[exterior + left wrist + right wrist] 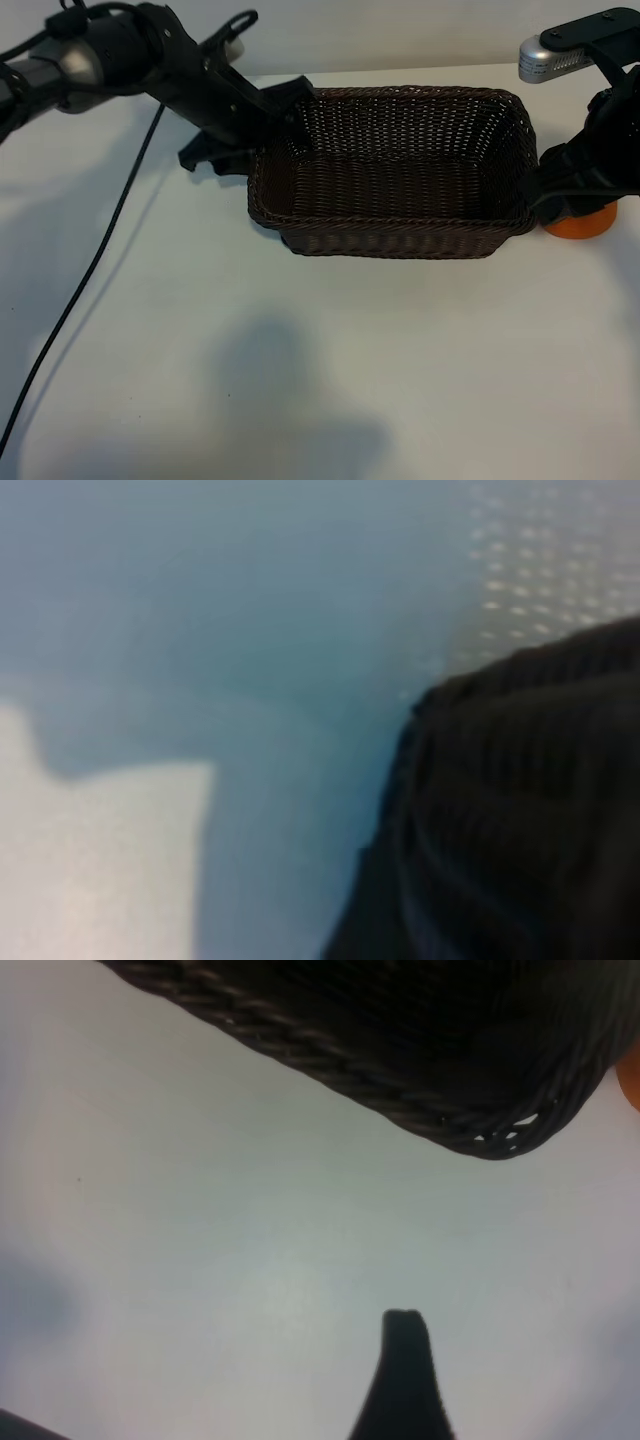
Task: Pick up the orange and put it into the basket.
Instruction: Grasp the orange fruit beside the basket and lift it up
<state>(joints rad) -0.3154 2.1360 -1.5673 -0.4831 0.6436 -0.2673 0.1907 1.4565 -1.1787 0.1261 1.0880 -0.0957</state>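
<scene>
Orange (pixel 582 226) sits on the white table (pixel 330 380), behind the right gripper (pixel 578 195), only its lower part visible under the black fingers. Whether the fingers touch or clasp the fruit cannot be told from the exterior view; they stand fairly wide, roughly at the fruit's width. In the right wrist view only a sliver of orange (pixel 632 1078) shows at the frame edge, next to the basket corner (pixel 480 1120), with one dark fingertip (pixel 405 1380) over bare table.

Basket (pixel 400 225) lies just beside the right gripper, on the side toward the left arm; its near end wall is almost touching the gripper body. Basket interior holds nothing visible.

Left gripper (pixel 262 128) is at the basket's opposite end, angled downward against the rim at the far corner. One finger reaches over the rim, the other parts stay outside. Its opening is wide. The left wrist view gives blurred dark wicker (pixel 520 810) and table only.

A black cable (pixel 90 280) trails across the table below the left arm.
</scene>
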